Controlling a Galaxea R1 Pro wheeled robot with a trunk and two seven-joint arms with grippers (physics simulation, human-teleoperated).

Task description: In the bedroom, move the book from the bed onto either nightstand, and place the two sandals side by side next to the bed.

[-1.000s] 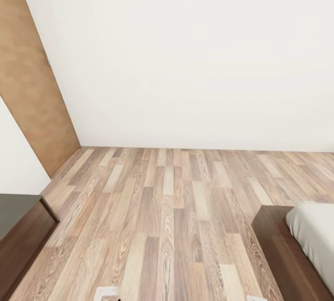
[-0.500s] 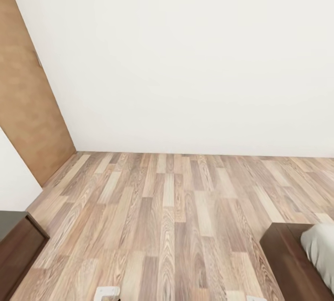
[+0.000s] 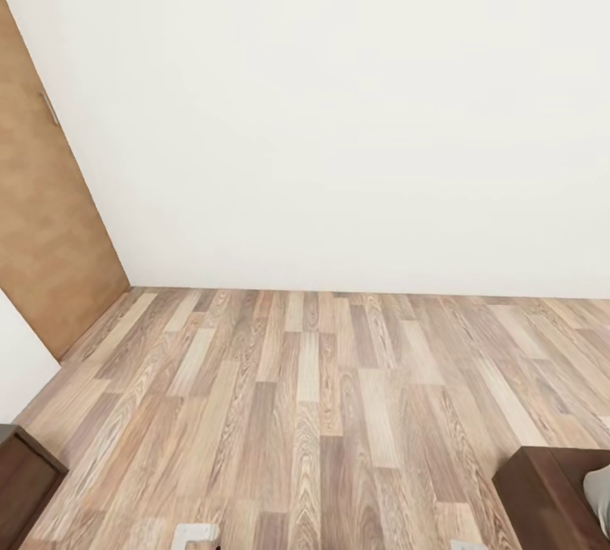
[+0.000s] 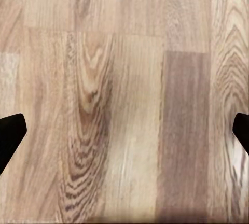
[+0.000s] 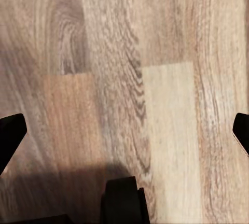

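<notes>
Presently, left to right: brown door (image 3: 42,219), dark cabinet corner (image 3: 25,482), plank floor (image 3: 322,397), white wall (image 3: 339,109), bed (image 3: 555,495) frame corner at lower right. Left claw (image 4: 124,130) spread over floor; right claw (image 5: 124,130) spread likewise.

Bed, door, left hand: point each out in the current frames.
bed (image 3: 551,495): head view, top of the dark wood frame corner.
door (image 3: 47,219): head view, middle of the brown panel.
left hand (image 4: 124,130): left wrist view, midway between its two spread black fingertips.
</notes>
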